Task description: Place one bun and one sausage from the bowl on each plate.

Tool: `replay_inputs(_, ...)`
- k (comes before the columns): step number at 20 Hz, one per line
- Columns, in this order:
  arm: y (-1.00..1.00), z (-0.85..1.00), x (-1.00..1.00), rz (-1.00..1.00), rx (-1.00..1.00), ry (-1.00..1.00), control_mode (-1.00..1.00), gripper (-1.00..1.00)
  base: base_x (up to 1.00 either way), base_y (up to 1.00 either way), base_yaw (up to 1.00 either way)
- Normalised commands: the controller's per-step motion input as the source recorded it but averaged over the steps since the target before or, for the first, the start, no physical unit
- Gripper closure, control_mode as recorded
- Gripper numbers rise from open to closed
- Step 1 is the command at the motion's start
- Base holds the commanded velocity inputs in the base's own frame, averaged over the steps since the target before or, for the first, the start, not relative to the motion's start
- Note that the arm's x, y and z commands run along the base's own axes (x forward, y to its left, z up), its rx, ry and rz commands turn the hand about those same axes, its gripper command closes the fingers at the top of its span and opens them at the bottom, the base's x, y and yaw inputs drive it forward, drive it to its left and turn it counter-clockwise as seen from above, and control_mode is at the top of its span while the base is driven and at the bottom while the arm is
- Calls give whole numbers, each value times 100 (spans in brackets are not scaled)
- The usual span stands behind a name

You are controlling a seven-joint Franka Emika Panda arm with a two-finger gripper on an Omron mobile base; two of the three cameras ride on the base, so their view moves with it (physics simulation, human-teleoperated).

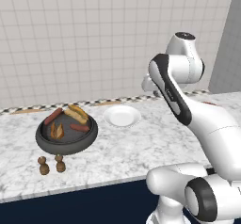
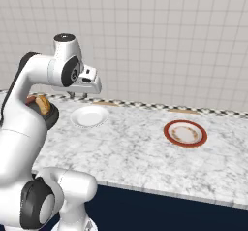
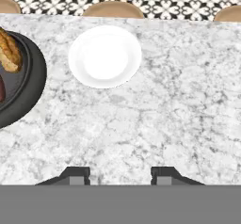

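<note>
Above the marble counter [image 3: 188, 100] the gripper [image 3: 121, 175] hangs with jaws apart and nothing between them; the white plate [image 3: 104, 56] lies beyond, the dark bowl [image 1: 66, 133] beside it holding sausages and, seemingly, buns.

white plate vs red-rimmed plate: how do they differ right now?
Colour: the white plate is plain white all over; the red-rimmed plate has a red-brown rim around a pale centre.
Position: the white plate sits just beside the dark bowl; the red-rimmed plate lies apart, farther along the counter.
Shared: both are small, round, shallow, flat on the marble and hold no food yet.
</note>
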Motion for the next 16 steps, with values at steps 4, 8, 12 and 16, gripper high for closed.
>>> replay_inputs(4,64,-6,20,3,-3,-1,-100,-100,0,0,0)
replay_inputs(8,100,0,40,28,-10,-4,-100,-100,0,0,0)
replay_inputs(12,100,-13,68,37,-1,0,-100,-100,0,0,0)
replay_inputs(16,100,-41,64,33,-10,2,-100,-100,0,0,0)
